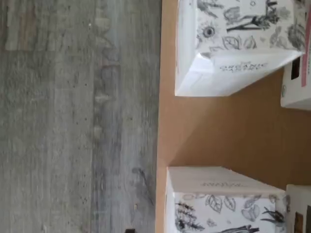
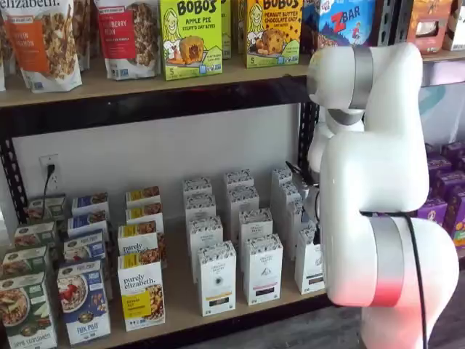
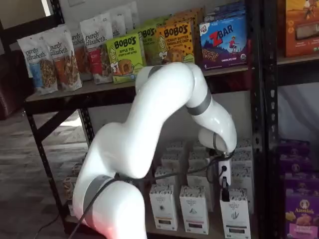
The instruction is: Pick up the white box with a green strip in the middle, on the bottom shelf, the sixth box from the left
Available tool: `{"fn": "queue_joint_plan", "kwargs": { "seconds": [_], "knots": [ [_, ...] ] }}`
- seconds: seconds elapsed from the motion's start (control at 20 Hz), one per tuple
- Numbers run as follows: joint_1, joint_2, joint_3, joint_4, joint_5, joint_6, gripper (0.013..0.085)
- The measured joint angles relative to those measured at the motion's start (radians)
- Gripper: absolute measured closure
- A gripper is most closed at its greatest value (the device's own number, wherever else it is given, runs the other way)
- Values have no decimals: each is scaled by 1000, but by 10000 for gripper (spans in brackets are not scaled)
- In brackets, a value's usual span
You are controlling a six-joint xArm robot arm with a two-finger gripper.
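Claw (image 3: 225,191) lower right of frame, fingers side-on, hangs just above white box (image 3: 235,215); log-free look can't settle it, jaws read apart, nothing held. Box upright at front of bottom shelf (image 2: 182,309), lower centre-right.

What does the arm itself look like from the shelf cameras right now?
In both shelf views the arm is glossy white with rounded, bulbous links and grey bands at the joints. A thin black cable runs down its side. The lowest link glows reddish. The gripper shows as a white body with dark fingers, side-on.
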Motion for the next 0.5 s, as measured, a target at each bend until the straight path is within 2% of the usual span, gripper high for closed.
{"fn": "queue_joint_plan", "kwargs": {
  "seconds": [0.3,0.5],
  "knots": [
    [1,62,-58,-28,-14,24,130],
    [4,102,-93,-71,-18,64,130]
  ]
}}
